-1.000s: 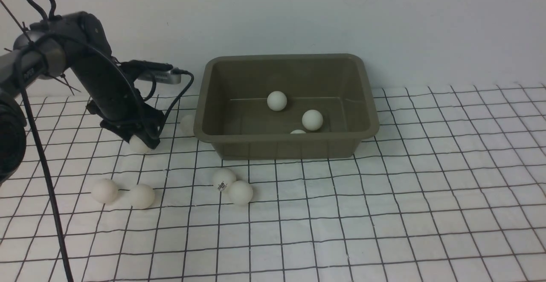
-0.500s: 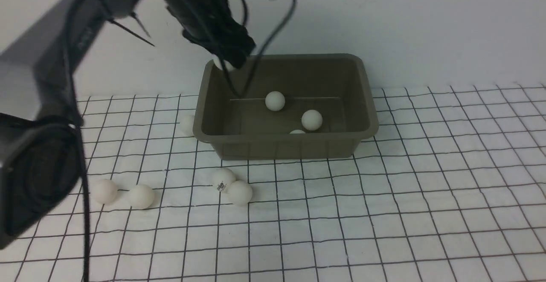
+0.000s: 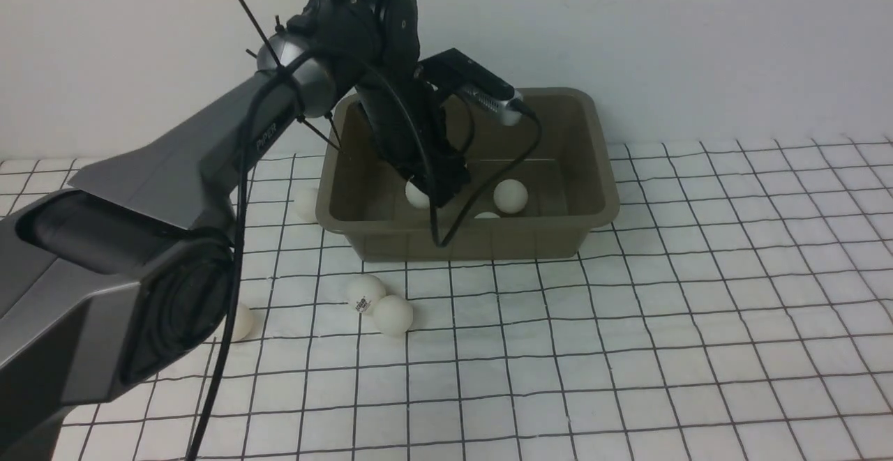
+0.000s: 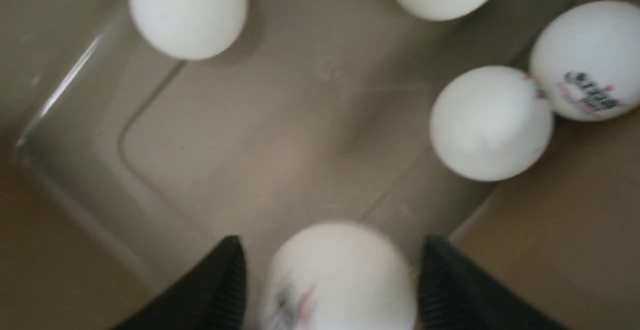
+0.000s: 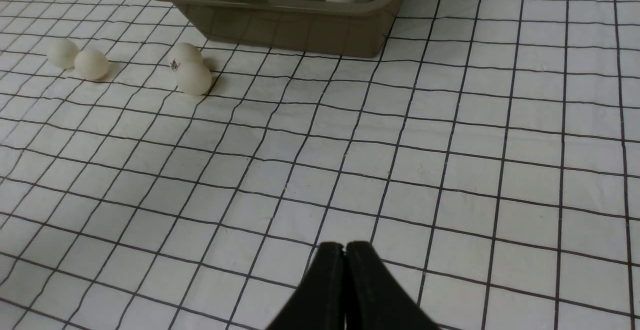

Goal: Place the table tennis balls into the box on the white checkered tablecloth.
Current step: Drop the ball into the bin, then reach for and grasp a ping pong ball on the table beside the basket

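Left end effector (image 4: 330,282) spreads around a matte ball (image 4: 340,270); right end effector (image 5: 344,251) pressed together.

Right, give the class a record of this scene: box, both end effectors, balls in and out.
Box: on cloth
Left end effector: in box, open around a ball
Right end effector: shut, over bare cloth
Other balls in box: four, by left wrist view
Balls on cloth: five
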Available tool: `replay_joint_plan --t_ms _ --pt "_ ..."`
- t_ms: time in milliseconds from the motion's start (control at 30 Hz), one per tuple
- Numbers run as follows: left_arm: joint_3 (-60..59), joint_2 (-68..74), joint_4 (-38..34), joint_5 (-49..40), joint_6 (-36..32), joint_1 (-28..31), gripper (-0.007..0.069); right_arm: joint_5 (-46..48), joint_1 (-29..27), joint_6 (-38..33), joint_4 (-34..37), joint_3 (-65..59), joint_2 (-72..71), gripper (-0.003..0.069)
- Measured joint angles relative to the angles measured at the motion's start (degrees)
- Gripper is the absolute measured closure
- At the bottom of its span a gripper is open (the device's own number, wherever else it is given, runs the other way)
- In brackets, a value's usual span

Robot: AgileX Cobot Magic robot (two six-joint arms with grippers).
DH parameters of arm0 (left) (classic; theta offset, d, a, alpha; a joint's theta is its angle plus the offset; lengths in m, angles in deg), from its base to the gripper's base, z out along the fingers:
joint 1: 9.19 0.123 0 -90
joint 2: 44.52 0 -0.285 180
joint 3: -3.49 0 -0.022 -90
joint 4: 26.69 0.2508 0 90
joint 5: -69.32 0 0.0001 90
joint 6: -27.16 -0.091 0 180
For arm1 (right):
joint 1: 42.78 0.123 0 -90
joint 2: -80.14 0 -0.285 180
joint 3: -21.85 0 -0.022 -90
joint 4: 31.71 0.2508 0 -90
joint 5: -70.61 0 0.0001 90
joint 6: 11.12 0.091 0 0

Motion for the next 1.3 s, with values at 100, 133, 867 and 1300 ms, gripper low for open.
replay_joint_plan --t_ms 100,133,867,1300 --pt "0.0 -0.1 0.6 -0.1 -0.1 0.0 0.0101 0.0 0.0 0.0 0.3 0.0 0.0 0.0676" --pt "0.0 -0.4 1.1 -0.4 -0.1 0.0 0.008 0.0 0.0 0.0 0.3 0.0 0.0 0.0676" --pt "-13.8 -31.7 0.3 -1.8 3.5 17.2 0.0625 -0.1 0.0 -0.2 -9.1 0.0 0.0 0.0676" --pt "-50.9 -34.8 0.1 -0.8 3.7 26.2 0.0488 -0.4 0.0 1.3 -9.2 0.0 0.0 0.0676"
